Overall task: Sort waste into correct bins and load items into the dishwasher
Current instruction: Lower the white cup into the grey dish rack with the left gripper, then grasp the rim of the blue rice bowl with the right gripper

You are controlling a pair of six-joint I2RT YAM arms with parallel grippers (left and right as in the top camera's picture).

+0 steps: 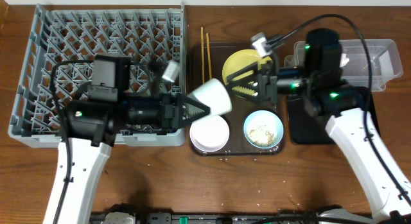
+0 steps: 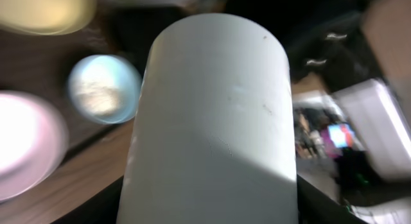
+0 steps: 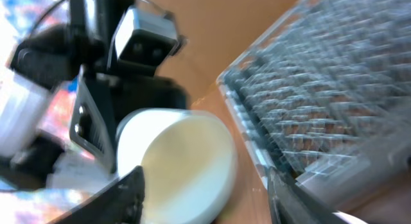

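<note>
My left gripper (image 1: pixel 198 110) is shut on a small white cup (image 1: pixel 213 95) and holds it on its side above the brown tray's left part. The cup fills the left wrist view (image 2: pixel 212 121) and also shows in the right wrist view (image 3: pixel 183 166). My right gripper (image 1: pixel 246 81) is open and empty over the yellow plate (image 1: pixel 239 62); its fingers (image 3: pixel 205 205) frame the cup from afar. The cream-white bowl (image 1: pixel 210 133) and the light blue bowl (image 1: pixel 263 129), which holds rice scraps, sit on the tray's front. Two chopsticks (image 1: pixel 205 51) lie at its left edge. Napkin and wrapper are not visible.
The grey dish rack (image 1: pixel 96 57) fills the left of the table, with the left arm lying over its front part. The dark brown serving tray (image 1: pixel 282 150) is in the middle. The clear tub (image 1: pixel 382 57) and the black tray (image 1: pixel 305 124) are at the right, under the right arm.
</note>
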